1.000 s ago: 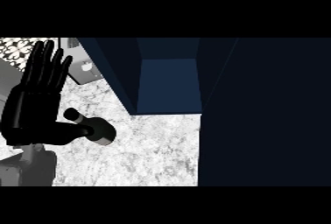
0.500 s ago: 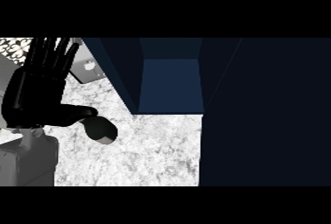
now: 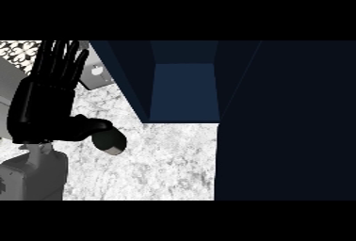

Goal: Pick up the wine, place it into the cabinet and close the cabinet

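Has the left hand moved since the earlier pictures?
Yes. The left hand has moved up the view: its fingertips now reach the top edge, closer to the cabinet.

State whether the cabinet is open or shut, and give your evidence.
Open. The cabinet shows its blue inner floor and side walls, with the dark door swung out at the right.

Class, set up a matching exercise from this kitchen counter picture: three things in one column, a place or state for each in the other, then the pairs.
Things:
1. left hand
2. cabinet
3. counter

Descriptions:
A. pale marbled surface
B. dark blue, interior open to view
C. black, fingers straight, at the view's left

Pairs: 1-C, 2-B, 3-A
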`<state>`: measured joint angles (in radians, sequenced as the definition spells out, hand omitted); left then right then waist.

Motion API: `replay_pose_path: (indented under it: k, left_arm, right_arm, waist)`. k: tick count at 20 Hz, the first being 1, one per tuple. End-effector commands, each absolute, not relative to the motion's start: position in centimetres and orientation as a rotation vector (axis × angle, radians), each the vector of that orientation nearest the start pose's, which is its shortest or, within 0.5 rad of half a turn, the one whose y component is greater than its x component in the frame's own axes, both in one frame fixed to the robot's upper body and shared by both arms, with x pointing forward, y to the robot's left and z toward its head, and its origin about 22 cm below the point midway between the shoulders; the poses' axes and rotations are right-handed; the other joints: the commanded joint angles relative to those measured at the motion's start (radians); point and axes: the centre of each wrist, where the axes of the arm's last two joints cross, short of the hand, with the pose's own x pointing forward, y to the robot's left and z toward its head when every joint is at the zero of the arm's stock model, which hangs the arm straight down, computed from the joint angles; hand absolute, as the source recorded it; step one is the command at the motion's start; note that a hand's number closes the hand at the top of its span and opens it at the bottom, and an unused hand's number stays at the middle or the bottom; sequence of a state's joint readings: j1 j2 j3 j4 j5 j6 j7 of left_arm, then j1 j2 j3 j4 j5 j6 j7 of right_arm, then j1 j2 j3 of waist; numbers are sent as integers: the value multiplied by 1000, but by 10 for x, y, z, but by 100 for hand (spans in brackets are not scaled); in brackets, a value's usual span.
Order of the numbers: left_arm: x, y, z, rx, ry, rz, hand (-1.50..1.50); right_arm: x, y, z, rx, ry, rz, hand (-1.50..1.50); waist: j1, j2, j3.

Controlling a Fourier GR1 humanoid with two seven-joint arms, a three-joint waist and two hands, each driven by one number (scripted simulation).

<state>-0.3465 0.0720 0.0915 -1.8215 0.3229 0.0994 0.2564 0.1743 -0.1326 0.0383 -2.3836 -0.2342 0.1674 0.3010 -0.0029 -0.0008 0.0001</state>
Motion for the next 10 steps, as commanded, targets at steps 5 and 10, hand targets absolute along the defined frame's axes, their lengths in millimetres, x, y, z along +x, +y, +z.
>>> replay_pose_path:
  k: [5,10]
  left_arm:
    - [278,223,151,-252,-1846,168,-150]
    - [261,235,152,-231,-1815,164,-150]
  right_arm:
    - [137,-247,160,247,-1891,231,-150]
    - [145,-240,176,225,-1909,215,-150]
  waist:
    - [-1,0,0]
    - [3,-1,0]
